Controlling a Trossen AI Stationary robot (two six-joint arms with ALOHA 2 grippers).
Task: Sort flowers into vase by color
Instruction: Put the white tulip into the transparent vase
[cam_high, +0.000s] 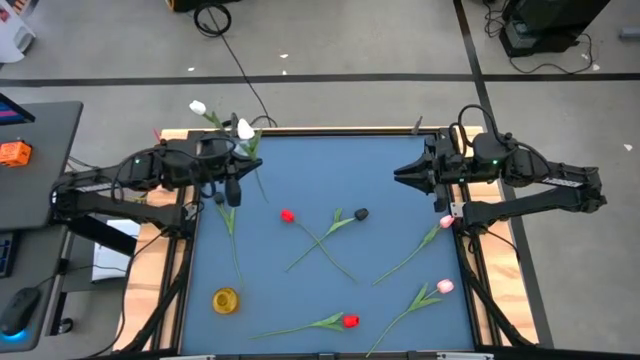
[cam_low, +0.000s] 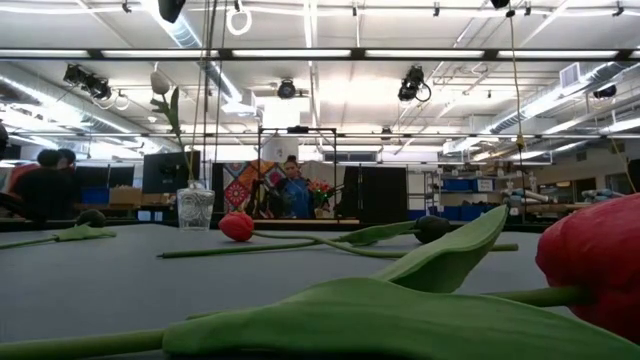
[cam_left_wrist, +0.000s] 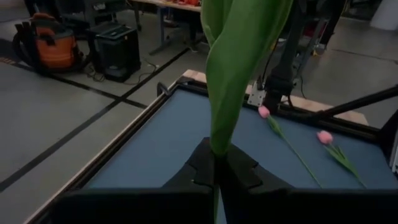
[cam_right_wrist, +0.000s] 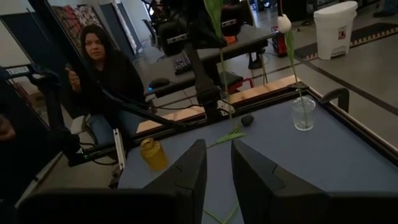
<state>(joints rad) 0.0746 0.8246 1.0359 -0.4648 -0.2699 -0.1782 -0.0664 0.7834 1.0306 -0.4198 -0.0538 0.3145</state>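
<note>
Left tool (cam_left_wrist: 214, 180) clamped on a white tulip's (cam_high: 245, 128) stem, held near the clear vase (cam_right_wrist: 303, 113) at the desk's (cam_high: 330, 170) far-left corner. Right tool (cam_right_wrist: 219, 163) slightly apart, empty, above the desk's right side. Other tulips (cam_high: 288, 216) lie scattered on the desk.

Glass vase (cam_high: 232, 128) at the table's (cam_high: 330, 160) far left corner with one tulip (cam_high: 198, 108) in it, left gripper (cam_high: 232, 192) just before it holding another tulip (cam_high: 245, 129) upright, two crossed tulips (cam_high: 325, 236) mid-table, small jar (cam_high: 226, 299) near-left, right gripper (cam_high: 402, 173) far right.
</note>
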